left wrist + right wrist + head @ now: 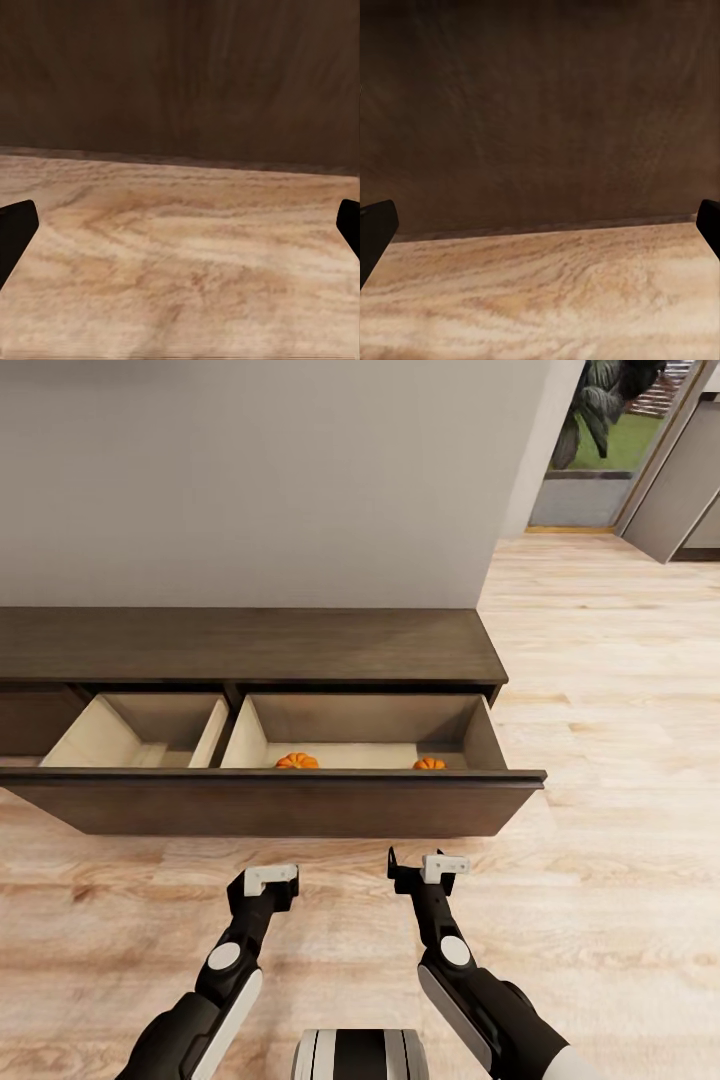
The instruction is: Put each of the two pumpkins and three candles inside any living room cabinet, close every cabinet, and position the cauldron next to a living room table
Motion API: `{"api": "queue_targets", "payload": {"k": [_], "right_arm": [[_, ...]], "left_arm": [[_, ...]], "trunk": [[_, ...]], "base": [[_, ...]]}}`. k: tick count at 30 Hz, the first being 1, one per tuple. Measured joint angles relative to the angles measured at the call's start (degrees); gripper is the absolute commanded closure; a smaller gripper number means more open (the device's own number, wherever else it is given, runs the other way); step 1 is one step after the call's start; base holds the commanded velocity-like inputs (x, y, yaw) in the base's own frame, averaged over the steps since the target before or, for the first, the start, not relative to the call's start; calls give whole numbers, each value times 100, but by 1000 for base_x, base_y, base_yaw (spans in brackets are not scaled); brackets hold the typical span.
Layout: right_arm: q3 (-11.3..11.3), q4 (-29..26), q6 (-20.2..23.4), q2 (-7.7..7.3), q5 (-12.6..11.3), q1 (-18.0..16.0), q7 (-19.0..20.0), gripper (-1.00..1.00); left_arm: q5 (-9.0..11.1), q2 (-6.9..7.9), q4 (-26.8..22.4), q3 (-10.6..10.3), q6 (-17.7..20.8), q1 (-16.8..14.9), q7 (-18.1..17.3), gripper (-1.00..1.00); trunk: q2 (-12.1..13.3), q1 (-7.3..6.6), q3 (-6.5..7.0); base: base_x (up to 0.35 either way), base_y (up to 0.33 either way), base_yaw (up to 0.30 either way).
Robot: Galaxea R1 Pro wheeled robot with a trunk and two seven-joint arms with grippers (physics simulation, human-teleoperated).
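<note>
Two pumpkins (297,761) in open cabinet (280,805). Both grippers, left (270,879) and right (428,868): jaws spread, empty. Push front squarely, evenly.

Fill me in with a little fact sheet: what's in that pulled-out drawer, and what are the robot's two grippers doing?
cabinet: low dark-brown unit against the wall, drawer pulled out
drawer front: faces both grippers
right compartment: two pumpkins, one toward the left, one further right
left compartment: nothing visible inside
left gripper: open, holding nothing, above the wooden floor
right gripper: open, holding nothing, above the floor
</note>
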Motion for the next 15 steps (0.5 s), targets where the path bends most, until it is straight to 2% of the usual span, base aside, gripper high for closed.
{"api": "queue_targets", "payload": {"k": [15], "right_arm": [[7,-9,0,-1,0,-1,1,-100]], "left_arm": [[34,-33,261,37,-60,-58,0,-100]], "trunk": [[0,0,0]], "base": [[0,0,0]]}}
